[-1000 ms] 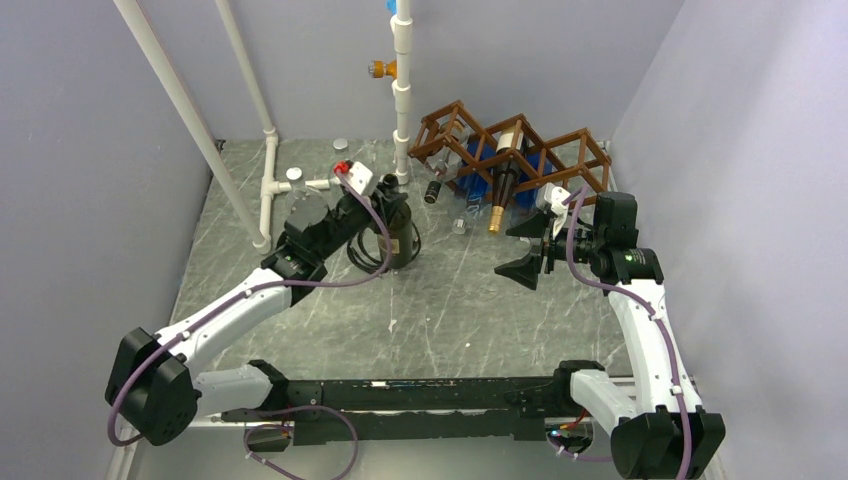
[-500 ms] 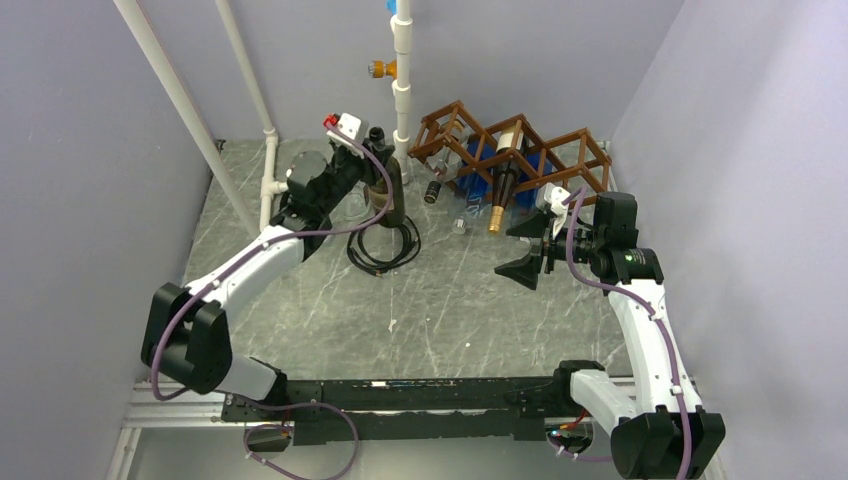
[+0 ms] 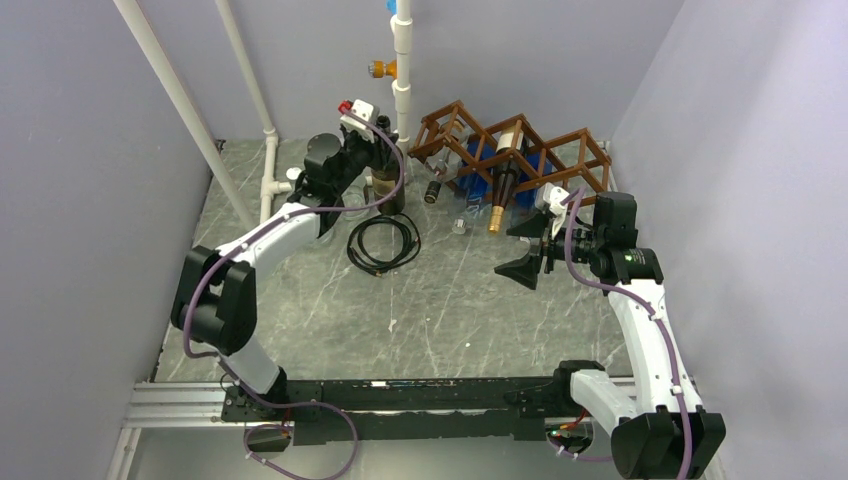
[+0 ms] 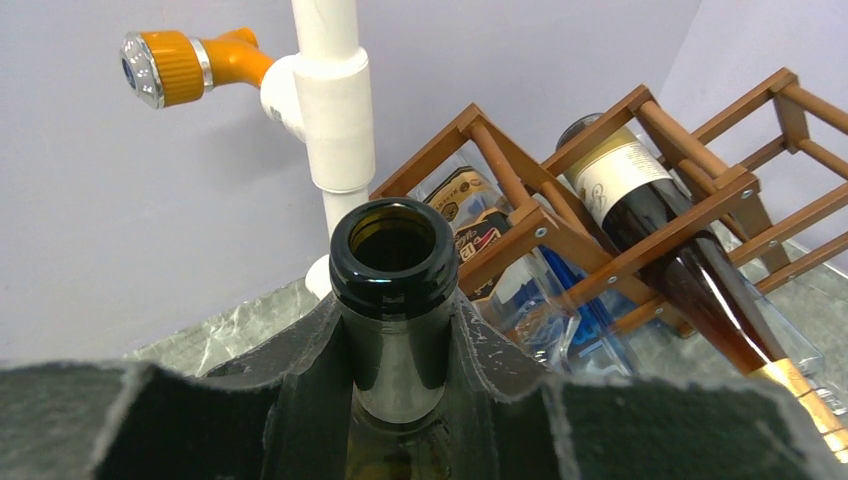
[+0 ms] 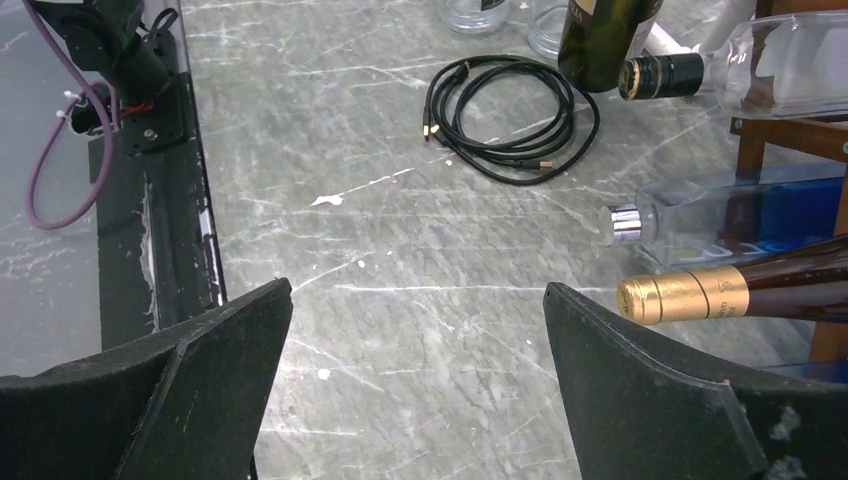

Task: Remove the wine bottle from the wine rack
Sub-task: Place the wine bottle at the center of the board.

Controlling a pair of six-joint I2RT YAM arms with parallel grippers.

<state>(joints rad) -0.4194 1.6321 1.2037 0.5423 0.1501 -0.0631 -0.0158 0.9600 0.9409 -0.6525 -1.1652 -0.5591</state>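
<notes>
The brown wine rack (image 3: 566, 146) (image 4: 690, 205) stands at the back right. In it lies a wine bottle (image 3: 503, 184) (image 4: 640, 190) with a white label, its gold foil cap (image 5: 680, 293) pointing out over the table. My right gripper (image 3: 522, 248) (image 5: 417, 288) hangs open just in front of that cap, with nothing between its fingers. My left gripper (image 3: 378, 152) (image 4: 395, 345) is shut on the neck of a dark green uncorked bottle (image 3: 386, 186) (image 4: 393, 290). That bottle is upright beside the white pipe, left of the rack.
A black cable coil (image 3: 382, 243) (image 5: 510, 115) lies mid-table. White pipes (image 3: 402, 90) with an orange valve (image 4: 185, 68) rise at the back. Clear and blue bottles (image 3: 470, 180) (image 5: 700, 215) fill the rack's lower cells. Small jars (image 3: 293, 175) sit back left. Walls close both sides.
My left arm has carried the dark green bottle from beside the cable coil back toward the white pipe and rack. The right arm has not moved.
</notes>
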